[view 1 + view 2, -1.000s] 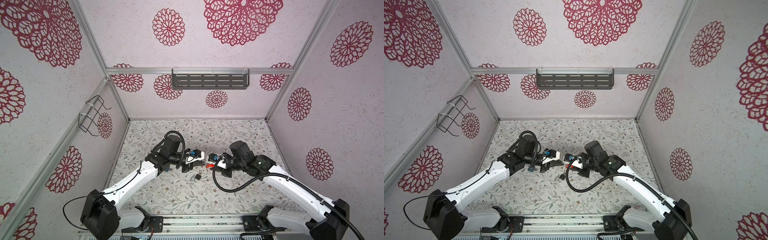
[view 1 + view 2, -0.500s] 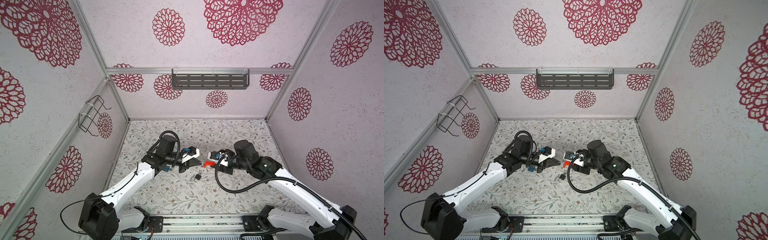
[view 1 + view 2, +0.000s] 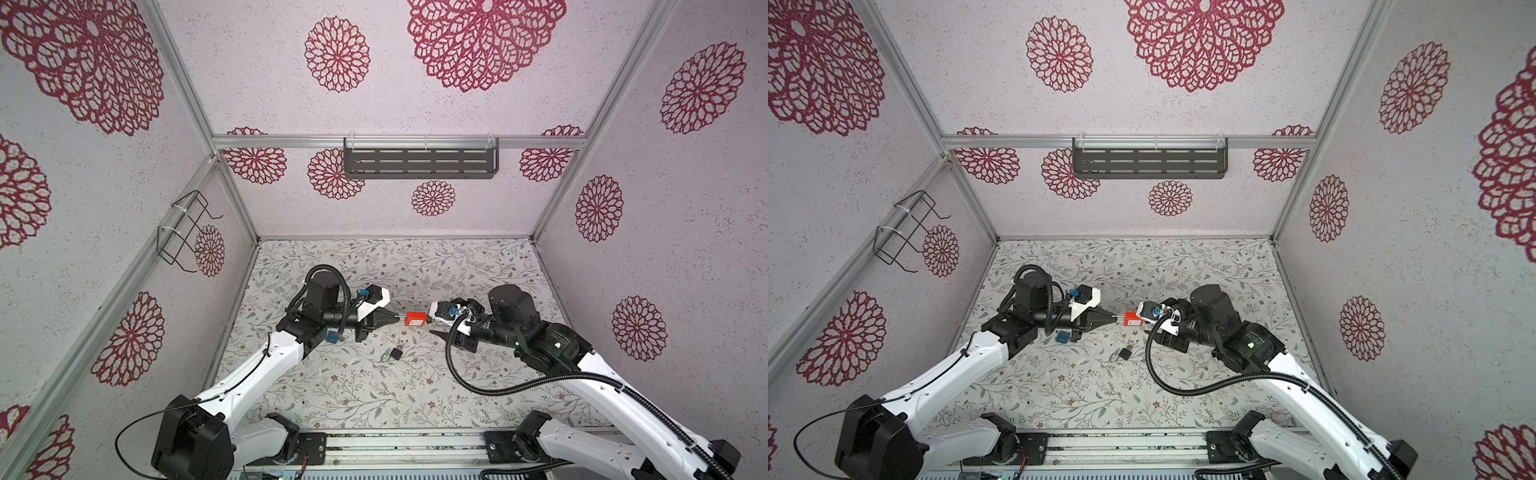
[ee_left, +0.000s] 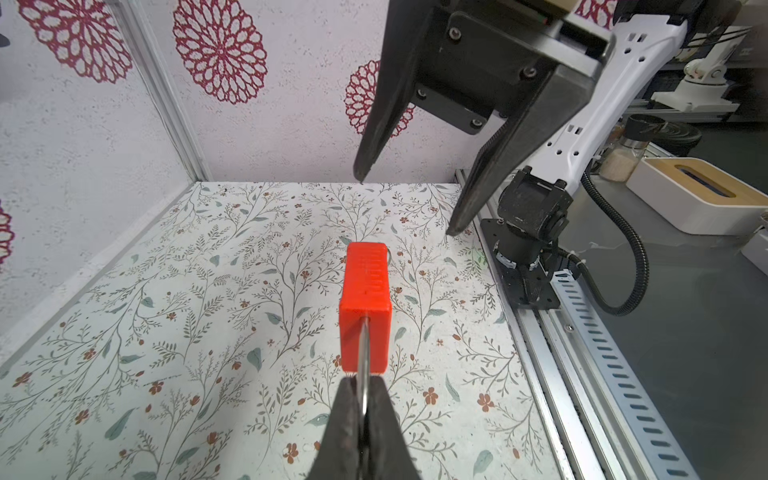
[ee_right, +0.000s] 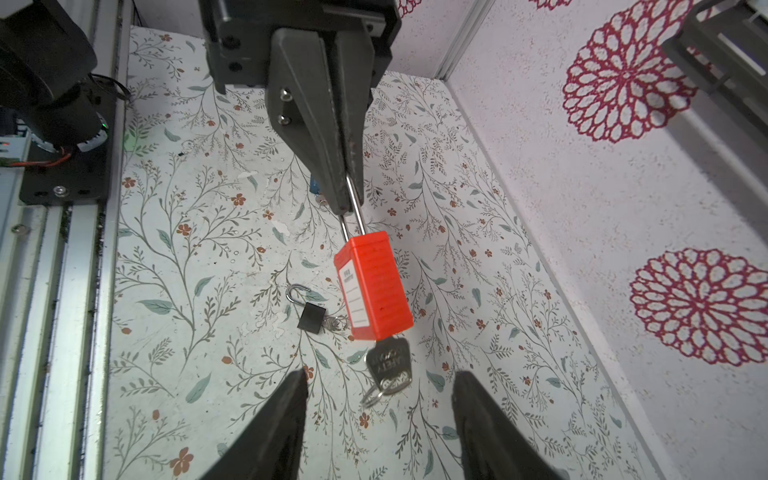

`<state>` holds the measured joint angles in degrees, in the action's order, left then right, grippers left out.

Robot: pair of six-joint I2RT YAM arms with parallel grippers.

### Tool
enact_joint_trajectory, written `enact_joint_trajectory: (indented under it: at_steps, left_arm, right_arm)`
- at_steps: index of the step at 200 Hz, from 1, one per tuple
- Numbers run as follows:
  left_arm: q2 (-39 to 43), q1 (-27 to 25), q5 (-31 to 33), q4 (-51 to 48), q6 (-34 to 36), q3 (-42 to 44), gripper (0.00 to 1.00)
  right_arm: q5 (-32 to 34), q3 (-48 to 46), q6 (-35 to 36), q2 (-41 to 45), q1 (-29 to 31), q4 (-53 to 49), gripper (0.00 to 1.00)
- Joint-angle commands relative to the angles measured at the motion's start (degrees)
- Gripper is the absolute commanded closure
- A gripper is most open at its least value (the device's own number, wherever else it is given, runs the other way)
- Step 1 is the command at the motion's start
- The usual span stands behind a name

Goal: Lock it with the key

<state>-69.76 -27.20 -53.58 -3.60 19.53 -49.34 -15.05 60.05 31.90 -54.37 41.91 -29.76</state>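
A red padlock (image 3: 416, 319) (image 3: 1133, 320) hangs in the air above the floral table, with my left gripper (image 3: 397, 319) (image 4: 362, 380) shut on its silver shackle (image 5: 351, 212). From the far end of the red body (image 5: 374, 291) a silver key (image 5: 388, 361) with a ring sticks out. My right gripper (image 5: 380, 374) (image 3: 432, 325) is open just short of the key, one finger on either side, and touches nothing. In the left wrist view the right gripper (image 4: 406, 205) shows with its jaws spread beyond the padlock (image 4: 368, 307).
A small black padlock (image 3: 394, 354) (image 5: 311, 316) with an open shackle and its keys lies on the table below the red one. On the back wall is a grey shelf (image 3: 419, 163), on the left wall a wire basket (image 3: 187, 232). A metal rail (image 3: 399, 446) runs along the front edge.
My right gripper has opened, let go of the key and drawn back to the right. The left gripper has shifted slightly left, still shut on the shackle.
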Motion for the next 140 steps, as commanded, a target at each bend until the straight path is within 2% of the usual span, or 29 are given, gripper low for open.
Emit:
enact_joint_trajectory:
  at_steps: [1, 26, 56, 88, 140]
  left_arm:
    - [1.29, 0.30, -2.38, 4.14, -1.86, -0.48, 1.00]
    - [1.37, 0.22, -3.01, 3.82, -1.86, -1.10, 1.00]
    - [1.82, 0.22, -4.06, 3.16, -1.57, -1.64, 1.00]
    - [1.12, 0.26, -5.01, -5.84, 4.25, -5.24, 1.00]
    - [0.41, 0.25, -5.30, -6.54, 5.56, -6.28, 1.00]
  right_arm:
    - [0.37, 1.12, -3.02, 1.04, -0.42, -1.98, 0.48]
    - [0.06, 0.94, -3.74, 1.93, -1.75, -2.57, 0.54]
    - [-2.18, 1.65, -3.92, 1.84, -4.10, -4.29, 0.55]
    - [-4.14, 5.26, -2.70, -1.30, -5.04, -9.26, 0.57]
    - [-8.24, 8.68, -2.04, -5.10, -5.97, -11.84, 0.62]
